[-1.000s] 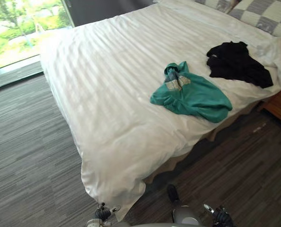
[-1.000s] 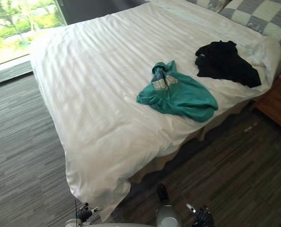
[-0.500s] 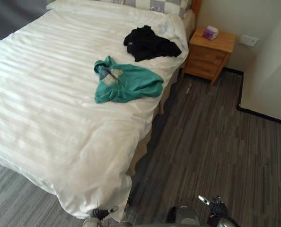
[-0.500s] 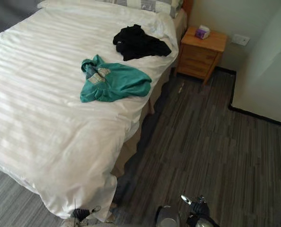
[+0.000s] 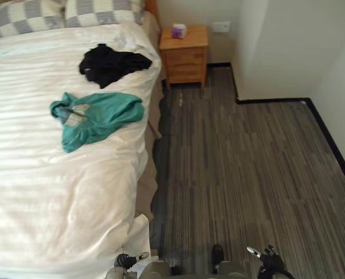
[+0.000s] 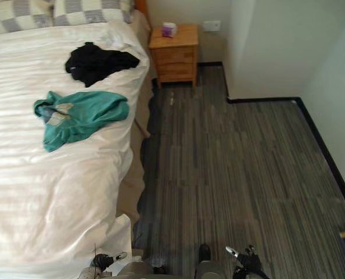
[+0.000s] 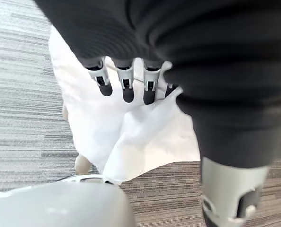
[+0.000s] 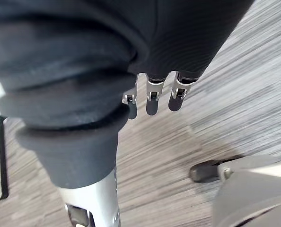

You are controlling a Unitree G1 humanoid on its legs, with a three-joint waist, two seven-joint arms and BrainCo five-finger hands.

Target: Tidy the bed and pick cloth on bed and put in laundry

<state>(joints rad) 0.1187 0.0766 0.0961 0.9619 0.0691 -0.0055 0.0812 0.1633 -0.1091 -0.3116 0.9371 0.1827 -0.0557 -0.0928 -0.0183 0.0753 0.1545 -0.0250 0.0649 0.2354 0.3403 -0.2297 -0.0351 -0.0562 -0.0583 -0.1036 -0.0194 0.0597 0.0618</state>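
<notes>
Green cloth crumpled on the white bed, left middle of the frame, near the bed's right edge. Black cloth just above it in the frame, close to the checked pillows, not touching the green one. Left hand at the bottom edge by the bed corner, fingers loose and straight, holding nothing. Right hand at the bottom right over the floor, fingers loose too, holding nothing.
</notes>
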